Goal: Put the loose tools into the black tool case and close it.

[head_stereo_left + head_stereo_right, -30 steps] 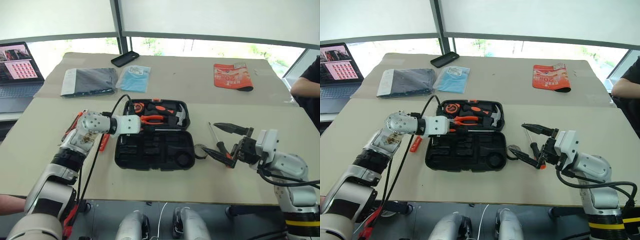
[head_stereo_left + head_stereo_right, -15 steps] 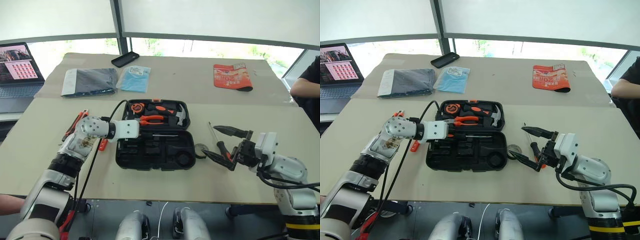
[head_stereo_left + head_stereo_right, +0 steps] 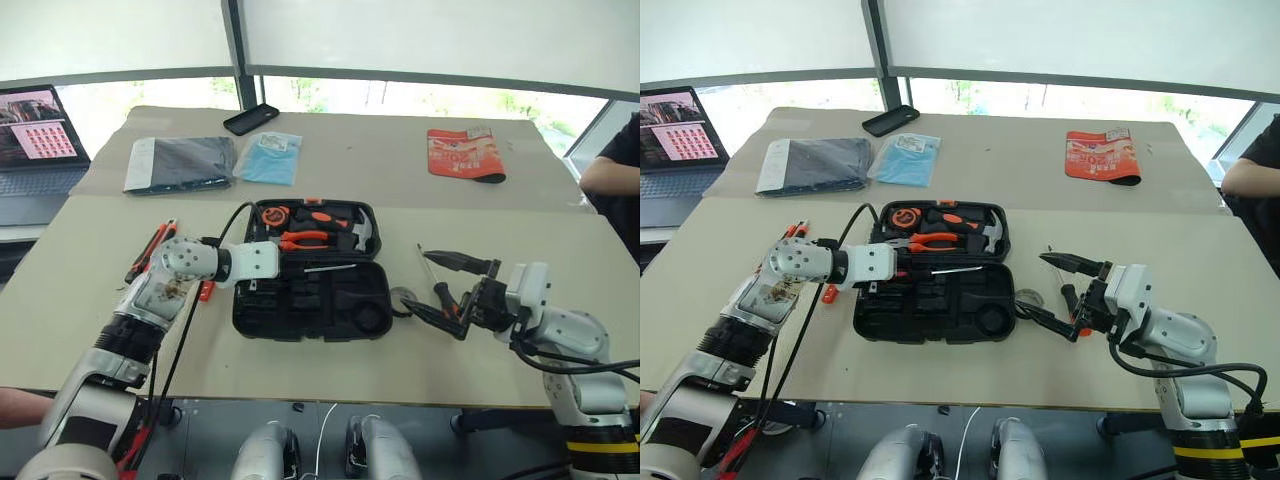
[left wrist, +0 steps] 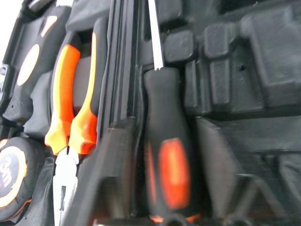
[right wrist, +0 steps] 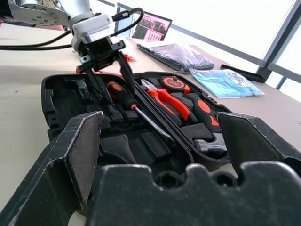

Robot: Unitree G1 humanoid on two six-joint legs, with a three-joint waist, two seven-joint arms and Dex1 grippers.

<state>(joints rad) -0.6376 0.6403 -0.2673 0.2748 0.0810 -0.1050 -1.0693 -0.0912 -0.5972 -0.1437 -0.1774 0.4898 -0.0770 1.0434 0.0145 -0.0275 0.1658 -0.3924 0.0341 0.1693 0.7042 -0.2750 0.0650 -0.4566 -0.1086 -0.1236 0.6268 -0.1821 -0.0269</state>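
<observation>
Case [image 3: 310, 300] open flat at table [image 3: 90, 300] centre, lid half away from robot, holding pliers [image 3: 305, 238], hammer [image 3: 355, 232] and tape measure [image 3: 277, 214]. One screwdriver [image 5: 126, 101] lying in case along hinge line, handle toward left gripper [image 5: 106, 70], shaft pointing away from it. Left gripper poised over that handle, fingers apart, straddling handle without clamping it. Right gripper [image 3: 450, 290] held level just beside right edge of case, jaws wide apart, nothing between them. Second screwdriver [image 3: 437, 285] on table under right gripper; tape roll [image 3: 402, 300] between it and case. Knife [image 3: 150, 250] on table left of case, beyond left arm. Tester [image 3: 207, 290] just beside left edge of case, partly hidden by arm.
</observation>
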